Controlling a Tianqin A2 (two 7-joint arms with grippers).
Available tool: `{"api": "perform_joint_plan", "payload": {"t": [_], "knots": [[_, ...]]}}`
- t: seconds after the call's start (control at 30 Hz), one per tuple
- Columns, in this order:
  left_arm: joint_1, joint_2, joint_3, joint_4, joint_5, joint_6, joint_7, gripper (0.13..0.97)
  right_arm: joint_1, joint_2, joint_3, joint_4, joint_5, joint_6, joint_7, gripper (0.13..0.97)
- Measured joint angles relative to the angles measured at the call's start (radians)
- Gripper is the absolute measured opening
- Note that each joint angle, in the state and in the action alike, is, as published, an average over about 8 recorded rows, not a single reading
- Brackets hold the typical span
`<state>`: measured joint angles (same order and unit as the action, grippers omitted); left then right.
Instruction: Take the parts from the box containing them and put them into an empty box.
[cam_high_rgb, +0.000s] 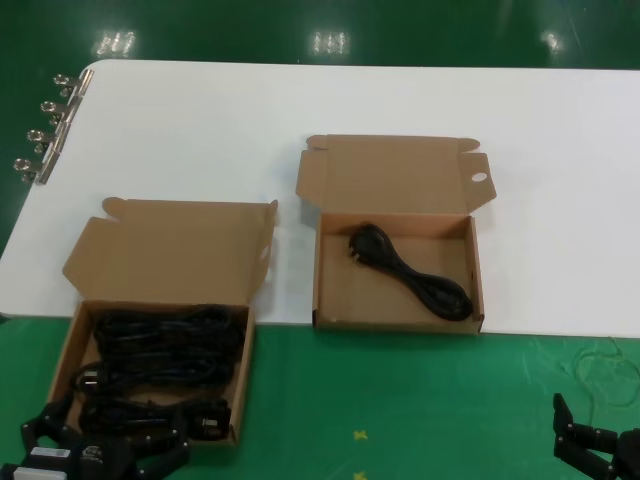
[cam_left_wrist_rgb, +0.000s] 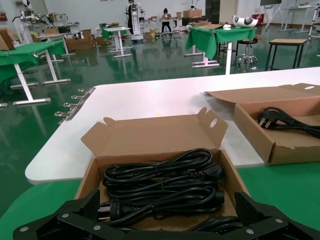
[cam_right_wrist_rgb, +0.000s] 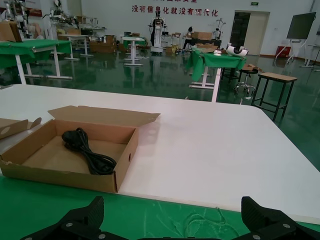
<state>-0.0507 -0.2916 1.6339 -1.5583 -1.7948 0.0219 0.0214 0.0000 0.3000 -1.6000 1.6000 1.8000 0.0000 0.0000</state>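
Observation:
The box containing the parts lies open at the lower left, holding several black coiled power cords with plugs. My left gripper hovers open at that box's near edge. In the left wrist view its fingers straddle the cords in the carton, touching none of them; the gripper holds nothing. The other box, its lid ear pierced by an oval hole, sits at the centre with one cord lying diagonally inside. My right gripper waits open over the green cloth at the lower right, also empty.
The left carton straddles the line between the white table and the green cloth. Binder clips line the table's far left edge. A loose tangle of thread lies on the cloth before the right gripper.

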Motion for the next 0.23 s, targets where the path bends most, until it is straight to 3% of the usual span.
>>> {"api": "perform_joint_plan", "payload": {"t": [0.23], "knots": [[0.000,0.000,0.000,0.000,0.000,0.000,0.000,0.966,0.000,0.000,0.000,0.000,0.000,0.000,0.000,0.966]]}}
